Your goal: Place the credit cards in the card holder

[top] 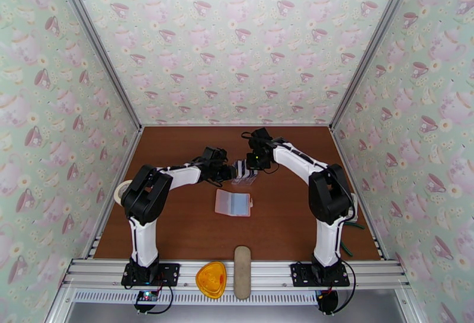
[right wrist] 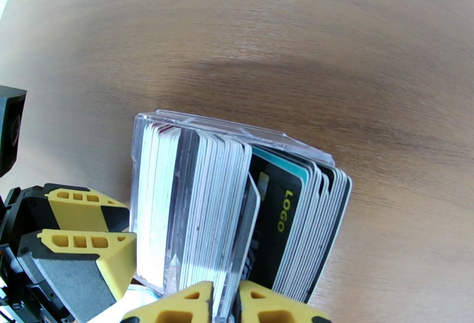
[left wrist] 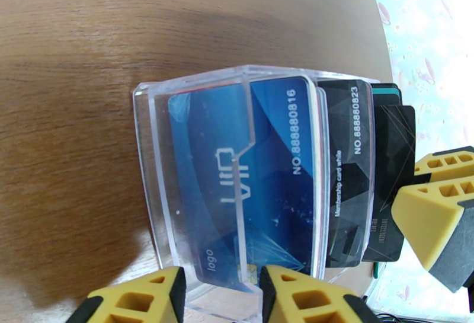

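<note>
Nearest, a long beige case (top: 242,272) is lying on the front rail. Further in, the card holder (top: 233,203) is lying open and flat on the brown table (top: 178,229), apart from both arms. Beyond it, the left gripper (left wrist: 222,303) is clamping a clear rack (left wrist: 148,140) that is holding the credit cards (right wrist: 201,200) upright. The right gripper (right wrist: 228,309) is standing nearly closed around one pale card's edge. The picture edge is cutting off the contact, so I cannot tell whether it is pinching.
</note>
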### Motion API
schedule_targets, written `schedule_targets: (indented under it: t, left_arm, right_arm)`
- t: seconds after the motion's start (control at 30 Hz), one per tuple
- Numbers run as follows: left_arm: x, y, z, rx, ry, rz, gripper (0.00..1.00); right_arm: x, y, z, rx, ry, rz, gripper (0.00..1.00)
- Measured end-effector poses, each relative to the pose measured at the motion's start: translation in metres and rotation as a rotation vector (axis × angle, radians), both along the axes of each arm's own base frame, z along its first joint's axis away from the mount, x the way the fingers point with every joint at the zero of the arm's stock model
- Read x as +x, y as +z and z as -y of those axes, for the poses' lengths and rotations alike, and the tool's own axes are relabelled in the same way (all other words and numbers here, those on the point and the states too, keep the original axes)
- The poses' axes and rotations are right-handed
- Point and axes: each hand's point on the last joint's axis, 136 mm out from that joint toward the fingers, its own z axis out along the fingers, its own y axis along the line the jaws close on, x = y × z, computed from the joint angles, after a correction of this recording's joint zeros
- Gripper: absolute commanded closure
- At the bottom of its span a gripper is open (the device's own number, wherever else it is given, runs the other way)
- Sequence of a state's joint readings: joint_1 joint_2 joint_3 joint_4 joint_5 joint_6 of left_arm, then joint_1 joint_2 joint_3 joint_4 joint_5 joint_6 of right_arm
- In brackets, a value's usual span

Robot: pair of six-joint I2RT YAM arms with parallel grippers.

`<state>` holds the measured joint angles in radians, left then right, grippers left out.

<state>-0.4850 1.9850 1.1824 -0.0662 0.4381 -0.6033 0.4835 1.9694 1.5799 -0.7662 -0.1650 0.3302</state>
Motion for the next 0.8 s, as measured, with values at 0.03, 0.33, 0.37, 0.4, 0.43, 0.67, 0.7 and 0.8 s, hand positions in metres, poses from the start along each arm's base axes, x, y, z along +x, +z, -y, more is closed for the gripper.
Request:
schedule_targets:
  t: [0.03, 0.33, 0.37, 0.4, 0.43, 0.67, 0.7, 0.8]
  left_arm:
    - [0.0000, 0.0000, 0.0000, 0.000, 0.000, 0.000, 0.60]
    - [0.0000, 0.0000, 0.0000, 0.000, 0.000, 0.000, 0.60]
    - [0.0000, 0.0001, 0.0001, 0.000, 0.000, 0.000, 0.60]
    - [0.0000, 0.0001, 0.0001, 0.000, 0.000, 0.000, 0.60]
    - [0.0001, 0.0002, 0.0001, 0.000, 0.000, 0.000, 0.60]
    - [0.0000, 0.0001, -0.0003, -0.002, 0.000, -0.002, 0.60]
    - [0.0000, 0.0002, -0.0004, -0.002, -0.001, -0.002, 0.60]
    - [0.0000, 0.0004, -0.0004, -0.001, -0.001, -0.004, 0.60]
  right_arm:
    - [-0.0005, 0.0000, 0.0002, 0.000, -0.002, -0.003, 0.83]
    - [-0.0023, 0.0017, -0.0031, -0.004, 0.001, -0.015, 0.86]
    - [-0.0021, 0.0018, -0.0043, -0.004, 0.000, -0.016, 0.87]
    - [-0.0021, 0.0017, -0.0054, -0.003, -0.001, -0.018, 0.88]
    - [-0.0026, 0.0014, -0.0059, -0.004, -0.003, -0.021, 0.89]
    - [-0.0032, -0.0005, -0.0009, -0.024, -0.057, -0.034, 1.00]
    - [-0.0031, -0.0005, -0.0006, -0.027, -0.063, -0.033, 1.00]
    - [-0.0030, -0.0007, -0.0007, -0.032, -0.079, -0.032, 1.00]
